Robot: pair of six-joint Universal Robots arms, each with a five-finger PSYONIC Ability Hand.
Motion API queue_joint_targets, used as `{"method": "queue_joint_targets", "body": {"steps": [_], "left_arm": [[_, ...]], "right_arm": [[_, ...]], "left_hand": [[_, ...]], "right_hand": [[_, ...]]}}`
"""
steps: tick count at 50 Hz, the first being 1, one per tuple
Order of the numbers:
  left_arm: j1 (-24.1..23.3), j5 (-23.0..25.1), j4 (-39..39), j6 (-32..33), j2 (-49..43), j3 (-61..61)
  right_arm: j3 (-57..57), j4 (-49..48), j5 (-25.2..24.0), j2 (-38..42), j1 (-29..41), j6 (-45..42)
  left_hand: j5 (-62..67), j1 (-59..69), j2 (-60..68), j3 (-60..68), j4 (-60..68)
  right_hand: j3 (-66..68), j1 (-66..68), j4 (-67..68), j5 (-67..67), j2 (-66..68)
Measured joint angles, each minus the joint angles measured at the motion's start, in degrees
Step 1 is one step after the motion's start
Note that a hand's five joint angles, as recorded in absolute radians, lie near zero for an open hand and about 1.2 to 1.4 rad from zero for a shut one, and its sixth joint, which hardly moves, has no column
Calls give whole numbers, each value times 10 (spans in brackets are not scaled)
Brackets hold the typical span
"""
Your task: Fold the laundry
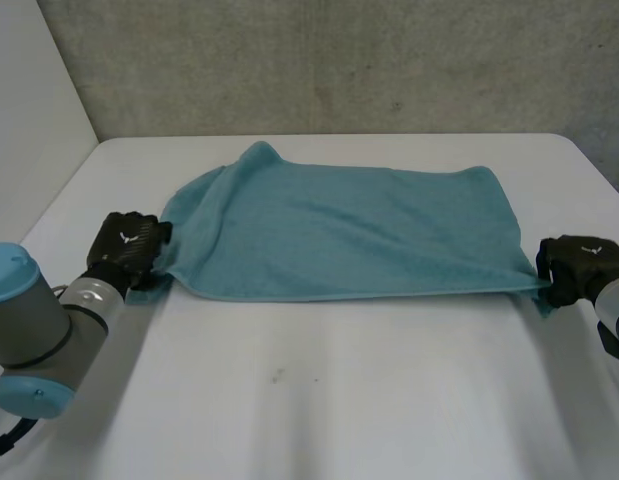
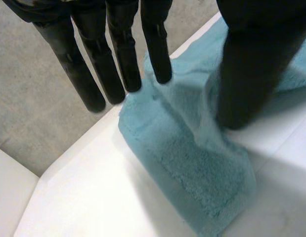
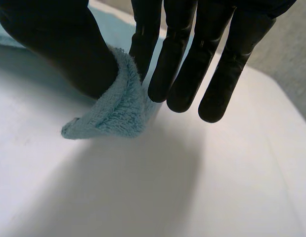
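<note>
Head view, nearest first: the bare front of the white table [image 1: 319, 400], then both hands at the near corners of the teal towel [image 1: 349, 235]. The left hand [image 1: 127, 245] pinches the near left corner between straight fingers and thumb, with a flap of cloth hanging past the thumb. The right hand [image 1: 579, 265] nips the very tip of the near right corner, the cloth wrapped round its thumb against the fingers. Between them the near edge runs fairly straight. Beyond it the towel lies flat across the middle of the table, its far left corner humped into a peak.

The step looks like carrying the near edge over to the far one. Lift both corners together at one height, hold the edge taut, and move slowly, since the right hold is slim. The humped far corner will likely skew the fold unless it is matched or smoothed.
</note>
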Motion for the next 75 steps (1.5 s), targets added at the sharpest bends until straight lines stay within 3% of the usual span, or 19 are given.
{"method": "queue_joint_targets", "body": {"steps": [11, 24, 26, 28, 38, 45, 46, 49, 50, 52, 55, 61, 65, 67, 71, 75], "left_arm": [[32, 60, -24, -5, -2, 1], [23, 65, -29, -11, -27, 13], [18, 63, -29, -11, -35, 19], [15, 61, -29, -11, -38, 23], [14, 29, -33, -5, 27, 12], [21, -8, -90, 16, 186, -47], [25, -11, -133, 40, 240, -65], [29, -12, -162, 57, 268, -74], [35, -12, -218, 92, 313, -88], [41, -11, -276, 127, 345, -98], [45, -10, -323, 160, 361, -104], [47, -9, -336, 180, 343, -102], [45, -9, -288, 187, 228, -62], [45, -9, -283, 187, 215, -56], [37, -10, -236, 190, 100, 21], [31, -11, -218, 195, 60, 70]], "right_arm": [[0, -5, -1, -40, -16, -3], [-2, -2, -2, -75, -48, 1], [-2, -1, -2, -79, -52, 0], [-2, 0, -2, -81, -53, 0], [0, 11, -2, -98, -51, -35], [1, 74, -2, -162, -49, -160], [1, 112, -2, -176, -50, -207], [1, 150, -2, -186, -50, -251], [2, 190, -1, -194, -50, -296], [4, 263, 1, -202, -51, -380], [5, 298, 2, -203, -50, -430], [4, 299, 5, -189, -47, -468], [-16, 228, 21, -118, -36, -453], [-20, 220, 24, -108, -33, -449], [-81, 160, 59, -37, 14, -417], [-134, 141, 84, -4, 39, -407]], "left_hand": [[-43, -13, -39, -37, -38], [-18, 10, -17, -22, -17], [163, 220, 177, 172, 168], [257, 307, 265, 254, 261], [290, 313, 320, 313, 318], [290, 313, 320, 313, 318], [290, 313, 320, 313, 318], [290, 313, 320, 313, 318], [290, 313, 321, 314, 319], [290, 313, 321, 314, 320], [290, 313, 321, 314, 320], [290, 313, 321, 314, 320], [290, 313, 321, 314, 321], [290, 313, 321, 314, 321], [290, 313, 321, 314, 321], [290, 313, 321, 314, 321]], "right_hand": [[0, 0, 0, 0, 0], [0, 0, 0, 0, 0], [0, 0, 0, 0, 0], [0, 0, 0, 0, 0], [0, 0, 0, 0, 0], [0, 0, 0, 0, 0], [0, 0, 0, 0, 0], [0, 0, 0, 1, 0], [0, 0, 0, 3, 0], [1, 0, 0, 3, 0], [2, 0, 0, 3, 0], [2, 0, 0, 3, 0], [2, 0, 0, 3, 0], [2, 0, 0, 3, 0], [2, 0, 0, 3, 0], [2, 0, 0, 3, 0]]}}
